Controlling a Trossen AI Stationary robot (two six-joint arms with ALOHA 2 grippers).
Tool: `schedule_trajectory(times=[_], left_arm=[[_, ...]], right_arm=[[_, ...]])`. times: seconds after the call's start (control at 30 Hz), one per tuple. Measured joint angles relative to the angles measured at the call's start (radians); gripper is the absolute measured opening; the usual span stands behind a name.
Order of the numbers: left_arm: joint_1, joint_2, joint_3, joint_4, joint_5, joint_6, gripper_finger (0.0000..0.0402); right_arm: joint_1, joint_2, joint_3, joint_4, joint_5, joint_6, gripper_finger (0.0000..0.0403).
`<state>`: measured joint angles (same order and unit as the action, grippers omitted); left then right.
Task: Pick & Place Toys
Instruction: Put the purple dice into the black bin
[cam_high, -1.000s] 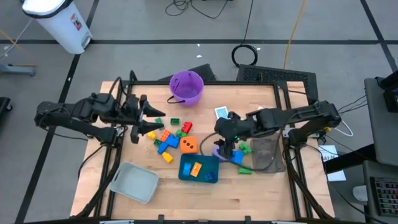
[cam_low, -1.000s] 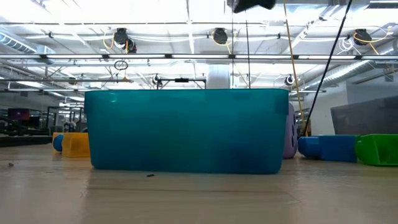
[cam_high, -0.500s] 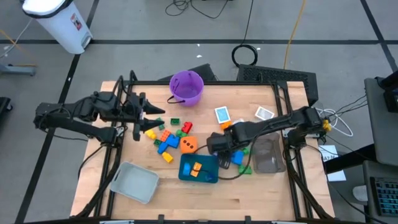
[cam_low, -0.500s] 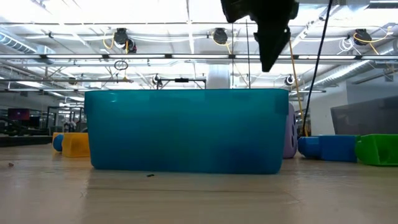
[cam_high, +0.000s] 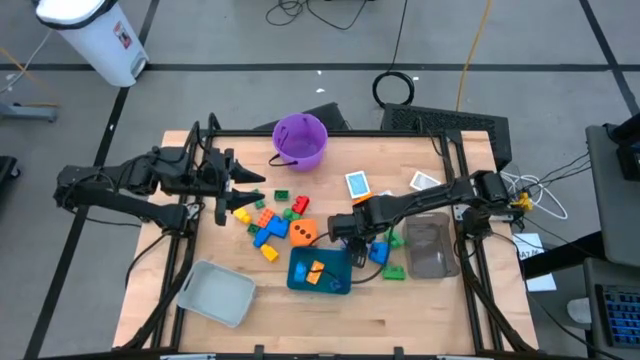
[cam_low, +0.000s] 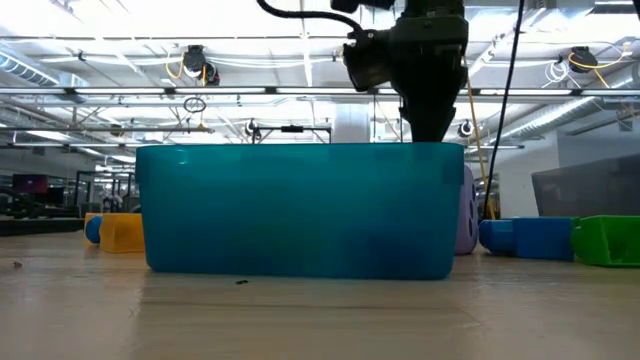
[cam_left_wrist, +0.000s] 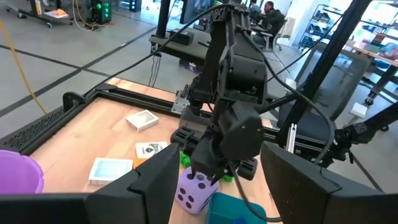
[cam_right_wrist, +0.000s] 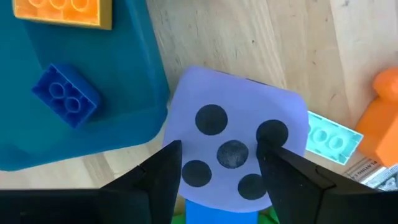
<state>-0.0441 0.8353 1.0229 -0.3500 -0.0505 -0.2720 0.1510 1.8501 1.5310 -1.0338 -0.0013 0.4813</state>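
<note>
The purple dotted die (cam_right_wrist: 233, 152) rests on the table against the right wall of the teal tray (cam_right_wrist: 124, 74). An orange brick (cam_right_wrist: 62, 12) and a blue brick (cam_right_wrist: 65, 93) lie in that tray. My right gripper (cam_right_wrist: 219, 149) points down over the die's dotted top face, open, one finger toward each side of it. In the left wrist view it stands just above the die (cam_left_wrist: 189, 193). My left gripper (cam_high: 254, 193) hangs open and level over the table's left side, with nothing between its fingers. Loose bricks (cam_high: 268, 222) and the orange die (cam_high: 304, 233) lie in front of it. My right gripper comes at the purple die's top face (cam_right_wrist: 211, 118) from above with its fingers apart; I cannot tell whether the fingers (cam_right_wrist: 166, 171) touch it. The die stays flat on the table.
A purple bucket (cam_high: 300, 140) stands at the far edge and a grey tray (cam_high: 215, 292) at the near left. A clear tray (cam_high: 430, 245) sits under the right arm. Two cards (cam_high: 357, 183) (cam_high: 425, 182) lie at the far right. Blue and green bricks (cam_high: 385, 262) lie right of the teal tray.
My right gripper has come down from high above the table and slightly toward the near edge. It has tipped from slanting to pointing almost straight down over the purple die. The toys have stayed in place.
</note>
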Motion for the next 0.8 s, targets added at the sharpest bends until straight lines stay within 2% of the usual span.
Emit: schedule_trajectory(times=[0.33,0.53,0.8], left_arm=[[0.000,0.000,0.000,0.000,-0.001,0.002,0.0232],[0.000,0.000,0.000,0.000,-0.001,0.005,0.0232],[0.000,0.000,0.000,0.001,-0.002,-0.002,0.0232]], right_arm=[[-0.072,-0.003,-0.038,-0.002,0.088,-0.080,0.0202],[-0.119,-0.002,-0.039,-0.004,0.086,-0.082,0.0202],[-0.129,-0.111,-0.044,0.034,0.097,0.000,0.0202]])
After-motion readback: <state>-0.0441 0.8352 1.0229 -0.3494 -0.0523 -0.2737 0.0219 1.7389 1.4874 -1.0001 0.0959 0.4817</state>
